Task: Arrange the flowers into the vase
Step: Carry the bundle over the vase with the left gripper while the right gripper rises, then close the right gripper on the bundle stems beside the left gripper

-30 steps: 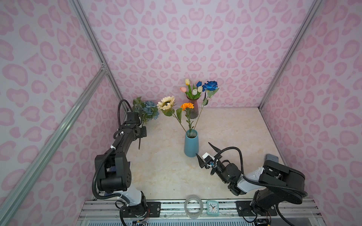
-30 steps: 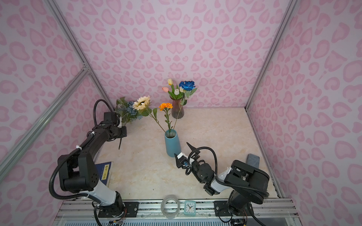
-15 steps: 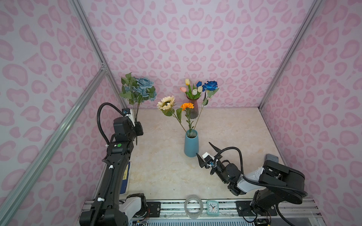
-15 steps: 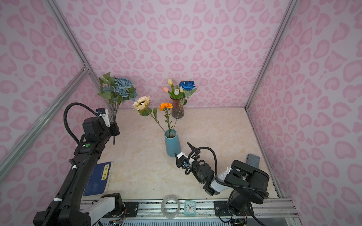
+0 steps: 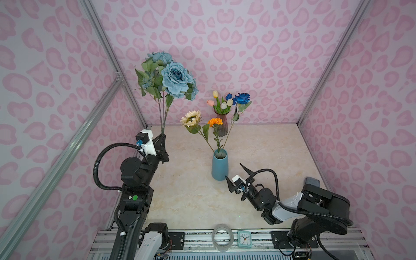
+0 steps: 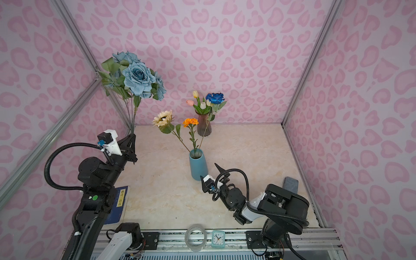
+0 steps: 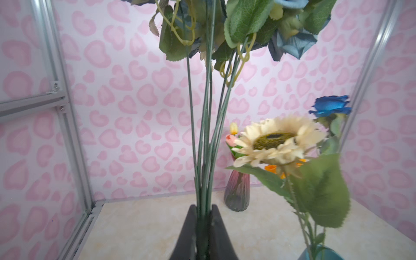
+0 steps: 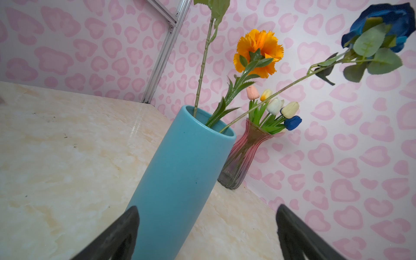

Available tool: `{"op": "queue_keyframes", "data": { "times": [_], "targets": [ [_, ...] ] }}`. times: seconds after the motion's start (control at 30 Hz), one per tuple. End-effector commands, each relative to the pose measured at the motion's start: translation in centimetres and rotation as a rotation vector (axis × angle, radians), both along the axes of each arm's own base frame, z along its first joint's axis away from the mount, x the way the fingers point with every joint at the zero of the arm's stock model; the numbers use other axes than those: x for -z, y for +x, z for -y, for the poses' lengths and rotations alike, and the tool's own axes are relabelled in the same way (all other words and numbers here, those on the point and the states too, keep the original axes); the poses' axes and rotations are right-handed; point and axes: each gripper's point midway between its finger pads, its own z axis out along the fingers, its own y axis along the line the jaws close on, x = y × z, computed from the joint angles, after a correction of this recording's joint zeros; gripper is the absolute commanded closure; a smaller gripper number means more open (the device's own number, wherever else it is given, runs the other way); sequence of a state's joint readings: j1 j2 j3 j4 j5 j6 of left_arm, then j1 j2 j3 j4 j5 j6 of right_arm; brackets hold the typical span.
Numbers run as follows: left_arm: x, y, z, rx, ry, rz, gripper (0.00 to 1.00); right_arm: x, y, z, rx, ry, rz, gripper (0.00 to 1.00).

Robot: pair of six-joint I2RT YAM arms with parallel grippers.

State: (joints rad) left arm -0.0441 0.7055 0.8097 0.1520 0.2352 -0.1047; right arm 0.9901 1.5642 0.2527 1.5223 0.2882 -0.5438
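1. The left claw (image 5: 163, 135) is clamped tight on the lower stems of the dusty-blue fabric rose bunch with green leaves (image 5: 177, 77). It holds the bunch upright in the air near the left rear corner, well apart from the tall teal ceramic vase (image 5: 220, 165) at mid-desk.
2. The right claw (image 5: 234, 172) gapes wide and empty beside the vase, well above the desk; whether it touches cannot be told. It would do well to close on the vase first, since the top-heavy bunch could tip it.
3. The vase mouth already holds a beige daisy-like bloom (image 5: 191, 118), an orange frilled bloom (image 5: 215, 122) and a vivid blue rose (image 5: 242, 98), their stems fanned out.
4. Carry the bunch in high, above the daisy, so the leaves don't snag.
5. The stem ends are hidden below the grip. Centre them over the mouth's free side, lower straight down, and release only once they sit deep inside.
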Motion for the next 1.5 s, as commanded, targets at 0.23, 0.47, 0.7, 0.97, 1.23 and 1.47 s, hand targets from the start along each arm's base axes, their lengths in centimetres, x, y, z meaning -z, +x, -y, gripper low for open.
{"op": "queue_keyframes", "data": {
  "times": [0.23, 0.47, 0.7, 0.97, 1.23, 1.47],
  "targets": [
    [-3.8, -6.2, 6.7, 0.377, -0.05, 0.281, 0.97, -1.5, -0.2, 0.1, 0.009, 0.035, 0.036, 0.06],
    [-4.5, -8.8, 10.0, 0.571, -0.08, 0.319, 0.97, -7.6, -0.7, -1.6, -0.114, 0.069, -0.014, 0.04],
    [-5.6, -11.2, 12.5, 0.731, -0.153, 0.386, 0.97, -19.8, -4.3, -1.0, -0.452, 0.305, -0.08, 0.02],
    [-5.4, -11.8, 14.8, 0.828, -0.164, 0.41, 0.97, -24.8, -8.6, -3.4, -0.786, 0.286, -0.114, 0.36],
    [-4.5, -10.9, 16.1, 0.857, -0.154, 0.389, 0.97, -27.7, -9.0, -6.2, -0.951, 0.306, -0.181, 0.45],
    [-3.8, -10.3, 16.6, 0.862, -0.15, 0.371, 0.97, -28.3, -7.9, -8.7, -1.004, 0.293, -0.281, 0.43]
  ]
}}
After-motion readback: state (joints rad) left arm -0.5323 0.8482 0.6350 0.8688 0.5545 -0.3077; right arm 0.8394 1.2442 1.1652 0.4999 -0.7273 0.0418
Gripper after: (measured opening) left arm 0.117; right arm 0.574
